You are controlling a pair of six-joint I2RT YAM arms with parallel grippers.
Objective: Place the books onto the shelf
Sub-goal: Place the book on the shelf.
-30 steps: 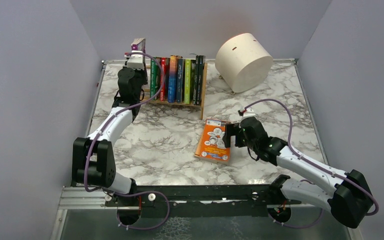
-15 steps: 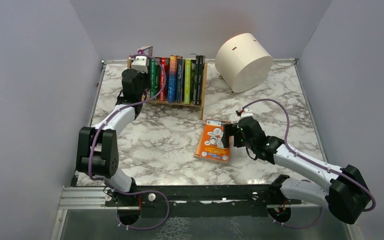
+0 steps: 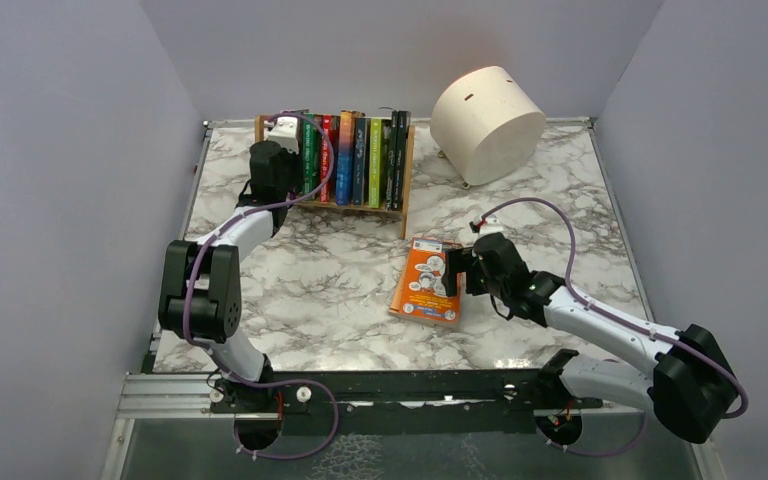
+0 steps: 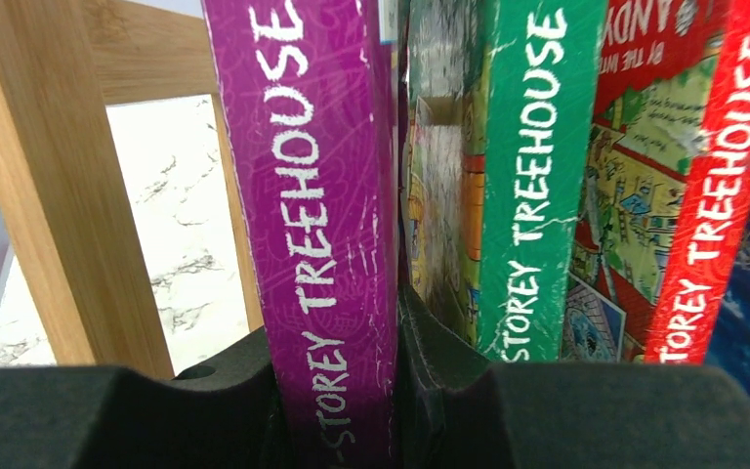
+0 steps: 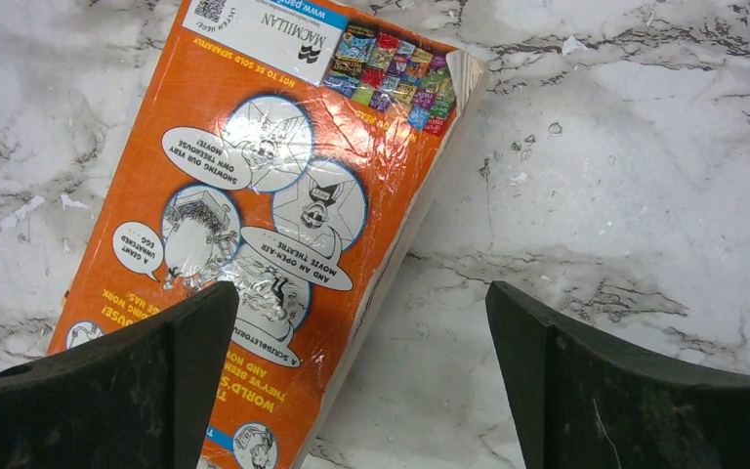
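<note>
1. Top view: walls close the table (image 3: 290, 290) at 9, 12 and 3 o'clock. The shelf (image 3: 406, 200) stands at 11 o'clock against the back edge, and the drum (image 3: 487, 122) sits at 1 o'clock. Bare marble fills the near half and the gap between shelf and drum.
2. Top view: the left arm runs up the 9 o'clock side, elbow raised and forearm pointing to 12. The left gripper (image 3: 282, 135) is at the shelf's left end, beside the upright row of books (image 3: 360, 160). Its jaws cannot be made out from here.
3. Top view: the right arm reaches low from 5 o'clock toward the middle. The right gripper (image 3: 457, 275) is spread at the 3 o'clock edge of the orange book (image 3: 427, 280). That book lies flat, its far corner near the shelf's right end.
4. Left wrist: the pads (image 4: 156, 410) of the left gripper (image 4: 337, 410) clamp the spine of the purple book (image 4: 322, 225). It stands upright inside the shelf, with the wooden post (image 4: 39, 176) at 9 o'clock and an open gap between them. At 3 o'clock it is close to a green book (image 4: 527, 195), with a red book (image 4: 723, 176) beyond.
5. Right wrist: the right gripper (image 5: 352, 371) stands wide apart and holds nothing. Its left finger (image 5: 127, 381) is over the orange book (image 5: 254, 195) and its right finger (image 5: 625, 391) over bare table (image 5: 596, 147). The book's long edge runs between them, toward 1 o'clock.
</note>
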